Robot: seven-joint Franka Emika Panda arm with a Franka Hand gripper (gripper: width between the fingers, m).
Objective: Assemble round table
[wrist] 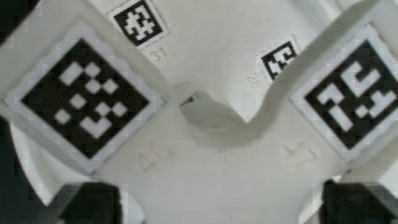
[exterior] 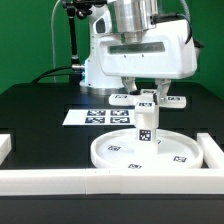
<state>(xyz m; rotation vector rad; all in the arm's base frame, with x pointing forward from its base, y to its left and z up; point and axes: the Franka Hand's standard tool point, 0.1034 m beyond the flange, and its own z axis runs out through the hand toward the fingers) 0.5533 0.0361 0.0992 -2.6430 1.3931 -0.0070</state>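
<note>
White cross-shaped piece (tagged) under hand.

I see the round disc lying flat on the black bench, white, rimmed, with tags on its face. The short post stands upright at its middle, a tag on its side. The cross-shaped piece sits level on the post's top; my wrist view shows its tagged white arms up close.
</note>
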